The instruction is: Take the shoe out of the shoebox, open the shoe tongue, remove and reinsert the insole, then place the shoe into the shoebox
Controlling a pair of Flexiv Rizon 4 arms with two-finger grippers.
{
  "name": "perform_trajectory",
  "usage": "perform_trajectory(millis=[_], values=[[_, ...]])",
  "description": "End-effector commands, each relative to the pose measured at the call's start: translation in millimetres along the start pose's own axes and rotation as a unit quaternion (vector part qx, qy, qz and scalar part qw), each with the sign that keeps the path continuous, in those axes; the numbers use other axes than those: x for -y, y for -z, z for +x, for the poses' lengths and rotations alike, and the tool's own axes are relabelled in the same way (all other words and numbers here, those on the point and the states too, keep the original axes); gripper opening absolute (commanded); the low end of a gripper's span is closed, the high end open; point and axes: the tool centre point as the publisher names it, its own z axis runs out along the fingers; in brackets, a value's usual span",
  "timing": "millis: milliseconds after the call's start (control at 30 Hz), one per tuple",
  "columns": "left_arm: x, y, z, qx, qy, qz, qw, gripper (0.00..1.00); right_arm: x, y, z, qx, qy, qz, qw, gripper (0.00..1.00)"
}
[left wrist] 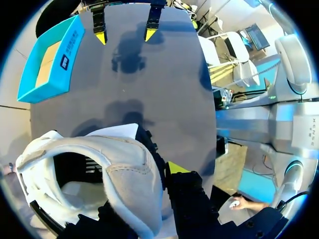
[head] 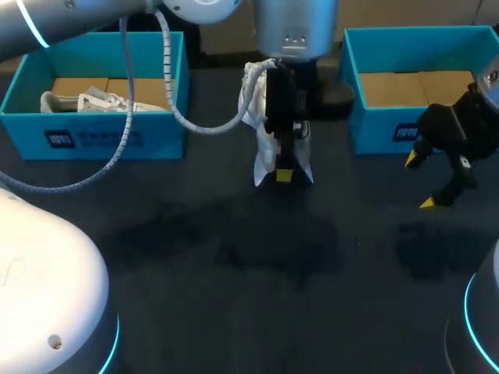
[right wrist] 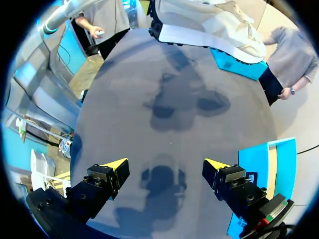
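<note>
Shoe [head: 261, 148], white, hangs clamped in the left gripper [head: 284, 173]. 1 yellow tip [left wrist: 174, 168] presses the outside of its collar, and the other finger is hidden inside the shoe. The right gripper [right wrist: 166, 167] hovers over the dark table [head: 234, 257], well to the right of the shoe, its 2 fingers spread wide with nothing between them. 1 blue shoebox [right wrist: 264, 164] stands just beside the right gripper. A second shoebox [head: 93, 128], well apart from the left gripper on its far side, holds a second shoe [head: 78, 101].
</note>
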Motion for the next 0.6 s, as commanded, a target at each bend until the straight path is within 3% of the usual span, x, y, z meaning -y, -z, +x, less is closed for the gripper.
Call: perform_trajectory(millis=[33,333,600], values=[[10,2,2.8,0.009,-0.004,-0.010,1.000,0.00,-0.3,-1,0.0,0.000,0.000,0.001,1.000,1.00],[15,-4,-7.3,0.026,0.008,-0.002,1.000,0.00,-0.3,-1,0.0,0.000,0.000,0.001,1.000,1.00],[-13,4,-19.7,0.026,-0.013,-0.023,0.999,0.00,-0.3,-1,0.0,0.000,0.000,0.001,1.000,1.00]])
